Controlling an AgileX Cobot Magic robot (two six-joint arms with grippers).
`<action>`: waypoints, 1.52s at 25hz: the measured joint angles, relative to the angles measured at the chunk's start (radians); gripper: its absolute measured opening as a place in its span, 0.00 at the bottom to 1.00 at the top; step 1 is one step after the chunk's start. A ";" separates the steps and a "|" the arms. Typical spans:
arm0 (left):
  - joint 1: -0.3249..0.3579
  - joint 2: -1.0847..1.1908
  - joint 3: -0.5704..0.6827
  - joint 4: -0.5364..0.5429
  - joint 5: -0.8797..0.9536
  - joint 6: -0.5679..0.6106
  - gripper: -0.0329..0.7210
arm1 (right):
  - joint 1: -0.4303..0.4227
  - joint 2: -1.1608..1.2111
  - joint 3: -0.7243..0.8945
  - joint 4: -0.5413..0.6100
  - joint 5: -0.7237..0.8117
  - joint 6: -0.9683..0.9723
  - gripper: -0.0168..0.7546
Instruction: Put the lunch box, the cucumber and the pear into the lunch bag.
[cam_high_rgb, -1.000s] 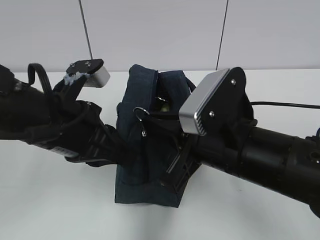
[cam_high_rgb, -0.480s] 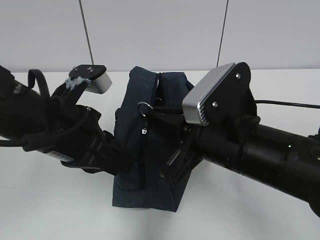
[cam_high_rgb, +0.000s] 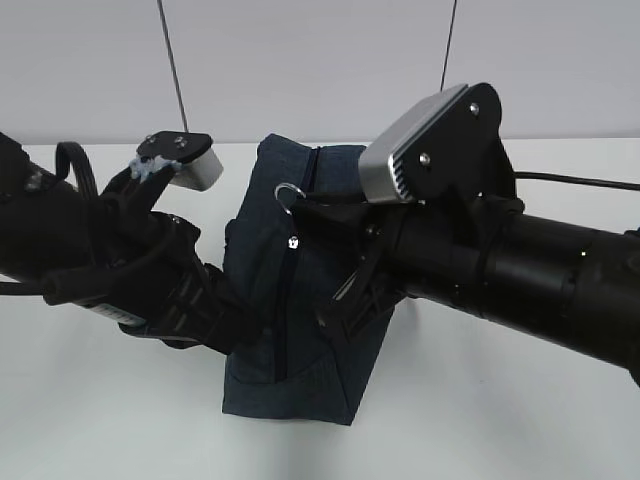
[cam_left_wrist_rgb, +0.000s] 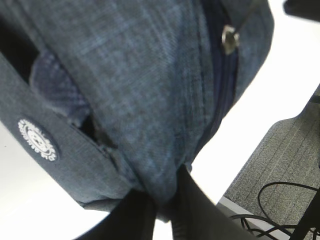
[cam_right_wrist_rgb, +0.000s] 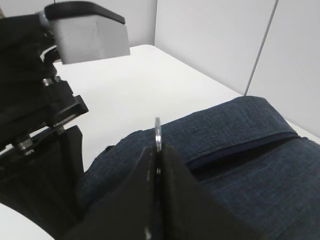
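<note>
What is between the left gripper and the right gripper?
The lunch bag stands between them in the exterior view. The left gripper pinches its fabric on one side, and the right gripper holds the ring pull.

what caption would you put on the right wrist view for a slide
Right gripper shut on the metal ring pull above the navy lunch bag.
</note>
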 joint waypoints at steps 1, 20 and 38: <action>0.000 0.000 0.000 0.000 0.001 0.000 0.05 | 0.000 -0.004 -0.005 -0.002 0.022 0.005 0.02; 0.000 0.000 0.000 0.006 0.021 -0.004 0.05 | 0.000 -0.008 -0.150 -0.142 0.296 0.227 0.02; 0.000 0.000 0.000 0.007 0.024 -0.005 0.05 | 0.000 -0.012 -0.274 -0.531 0.518 0.641 0.02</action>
